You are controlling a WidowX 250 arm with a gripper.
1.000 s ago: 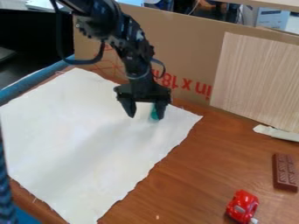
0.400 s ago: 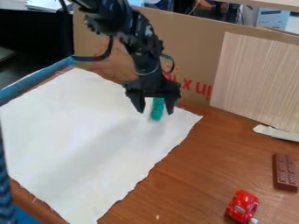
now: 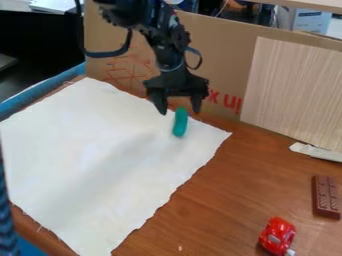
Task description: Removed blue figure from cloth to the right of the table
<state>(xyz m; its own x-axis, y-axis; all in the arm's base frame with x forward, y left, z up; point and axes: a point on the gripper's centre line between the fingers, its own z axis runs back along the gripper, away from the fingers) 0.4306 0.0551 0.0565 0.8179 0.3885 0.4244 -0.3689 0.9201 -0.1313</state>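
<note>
Brown wooden desk (image 3: 220, 200) backed by a cardboard sheet (image 3: 224, 45), with a white cloth (image 3: 87, 160) spread over its left part and a red toy car (image 3: 276, 236) and chocolate-like bar (image 3: 326, 196) at lower right. The black arm (image 3: 168, 50) enters at the top edge, slanting down and slightly right, its claw (image 3: 179, 108) pointing downward, fingers spread wide and gripping nothing. The blue-green elongated figure (image 3: 180, 124) lies on the cloth near its far right corner, its upper end between the fingertips in this view.
</note>
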